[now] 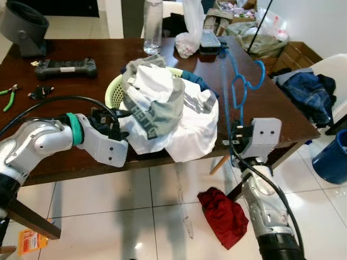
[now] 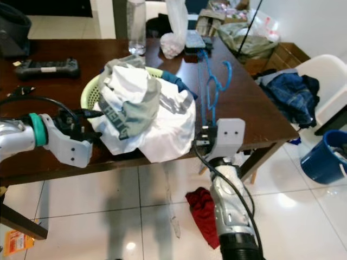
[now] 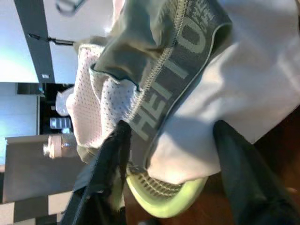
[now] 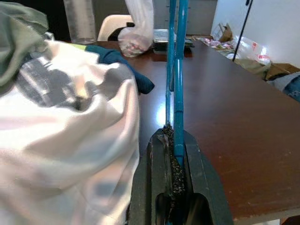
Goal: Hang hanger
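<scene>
Leftmost, pliers [image 1: 9,96] and a black controller [image 1: 66,67] are seen on the brown table [image 1: 282,103]. Next, the left gripper [image 1: 120,123] is held at the near side of a green basket [image 1: 115,91], its fingers [image 3: 108,164] spread apart around a fold of the white and grey clothes [image 1: 168,111] heaped in it. A clear bottle [image 1: 153,24] is noted behind the basket. Further right, the blue hanger [image 1: 240,81] is held upright over the table's near right edge, one shoulder arm pinched between the closed fingers of the right gripper [image 1: 236,138]. A red cloth [image 1: 225,214] is recorded on the tiled floor below. At far right, jeans [image 1: 306,89] lie on a white chair [image 1: 336,67], with a blue bucket [image 1: 333,157] just beside it.
</scene>
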`<state>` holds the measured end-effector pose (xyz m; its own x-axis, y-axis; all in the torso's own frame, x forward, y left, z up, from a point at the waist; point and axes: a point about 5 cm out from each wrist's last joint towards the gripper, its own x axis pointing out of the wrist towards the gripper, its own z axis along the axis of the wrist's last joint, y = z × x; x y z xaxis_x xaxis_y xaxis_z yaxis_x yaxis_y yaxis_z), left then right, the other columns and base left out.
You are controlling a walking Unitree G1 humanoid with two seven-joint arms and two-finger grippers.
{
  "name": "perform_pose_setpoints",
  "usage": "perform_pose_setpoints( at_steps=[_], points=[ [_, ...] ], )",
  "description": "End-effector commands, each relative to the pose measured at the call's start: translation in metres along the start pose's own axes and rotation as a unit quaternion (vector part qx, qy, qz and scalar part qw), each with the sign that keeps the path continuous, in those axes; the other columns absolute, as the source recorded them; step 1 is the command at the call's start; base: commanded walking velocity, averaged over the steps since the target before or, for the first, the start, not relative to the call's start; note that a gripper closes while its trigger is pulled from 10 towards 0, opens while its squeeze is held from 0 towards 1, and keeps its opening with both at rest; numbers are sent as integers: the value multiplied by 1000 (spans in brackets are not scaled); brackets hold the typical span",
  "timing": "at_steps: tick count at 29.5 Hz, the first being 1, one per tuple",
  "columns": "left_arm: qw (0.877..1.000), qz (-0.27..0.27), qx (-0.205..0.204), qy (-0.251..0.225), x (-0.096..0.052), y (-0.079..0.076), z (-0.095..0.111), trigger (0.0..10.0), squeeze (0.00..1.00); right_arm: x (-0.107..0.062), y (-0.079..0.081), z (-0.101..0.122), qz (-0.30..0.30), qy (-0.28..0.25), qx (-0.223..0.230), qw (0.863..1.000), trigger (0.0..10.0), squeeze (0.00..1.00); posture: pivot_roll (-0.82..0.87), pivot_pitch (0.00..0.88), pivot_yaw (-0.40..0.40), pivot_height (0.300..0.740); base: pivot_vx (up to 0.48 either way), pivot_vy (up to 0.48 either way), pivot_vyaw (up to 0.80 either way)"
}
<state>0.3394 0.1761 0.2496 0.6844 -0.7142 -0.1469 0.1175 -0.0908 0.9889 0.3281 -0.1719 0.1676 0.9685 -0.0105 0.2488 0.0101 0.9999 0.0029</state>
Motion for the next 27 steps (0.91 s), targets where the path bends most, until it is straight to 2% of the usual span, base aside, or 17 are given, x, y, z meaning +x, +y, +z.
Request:
perform_pose_setpoints(
  at_steps=[1, 2, 4, 7, 11, 16, 20, 21, 22, 23, 24, 26, 27],
  points=[
    [999, 33, 12, -12, 4, 11, 3, 10000, 0, -4, -3, -2, -5, 7, -2, 1000, 10000, 0, 67, 159, 15, 740, 0, 0, 0],
    [999, 33, 12, -12, 4, 11, 3, 10000, 0, -4, -3, -2, -5, 7, -2, 1000, 10000, 0, 67, 159, 15, 740, 0, 0, 0],
    [998, 56, 20, -25, 7, 22, 4, 10000, 0, -6, -2, -3, -6, 10, -1, 1000, 10000, 0, 70, 162, 15, 740, 0, 0, 0],
    [998, 56, 20, -25, 7, 22, 4, 10000, 0, -6, -2, -3, -6, 10, -1, 1000, 10000, 0, 70, 162, 15, 740, 0, 0, 0],
    [998, 52, 21, -24, 8, 21, 1, 10000, 0, -6, -1, -4, -5, 11, 0, 1000, 10000, 0, 67, 162, 16, 740, 0, 0, 0],
    [999, 32, 21, -27, 22, 13, -7, 10000, 0, -7, -1, -3, -6, 15, 0, 1000, 10000, 0, 54, 168, 21, 740, 0, 0, 0],
    [999, 28, 20, -25, 25, 11, -8, 10000, 0, -8, -2, -3, -7, 16, -1, 1000, 10000, 0, 52, 170, 22, 740, 0, 0, 0],
    [999, 26, 24, -15, 28, 8, -11, 6627, 0, -8, -3, -3, -8, 16, -1, 1000, 10000, 0, 48, 172, 24, 740, 0, 0, 0],
    [999, 26, 24, -15, 28, 8, -11, 6627, 0, -8, -3, -3, -8, 16, -1, 1000, 10000, 0, 48, 172, 24, 740, 0, 0, 0],
    [999, 27, 29, -5, 31, 6, -14, 2863, 0, -9, -2, -3, -8, 16, -1, 1000, 10000, 0, 43, 175, 25, 740, 0, 0, 0],
    [999, 34, 31, 2, 34, 6, -15, 471, 0, -9, -2, -2, -8, 16, -1, 1000, 10000, 0, 40, 176, 25, 740, 0, 0, 0],
    [999, 34, 31, 2, 34, 6, -15, 471, 0, -9, -2, -2, -8, 16, -1, 1000, 10000, 0, 40, 176, 25, 740, 0, 0, 0],
    [998, 47, 37, 5, 36, 8, -15, 0, 0, -10, -1, -2, -8, 16, 0, 1000, 10000, 0, 38, 176, 25, 740, 0, 0, 0]
  ],
)
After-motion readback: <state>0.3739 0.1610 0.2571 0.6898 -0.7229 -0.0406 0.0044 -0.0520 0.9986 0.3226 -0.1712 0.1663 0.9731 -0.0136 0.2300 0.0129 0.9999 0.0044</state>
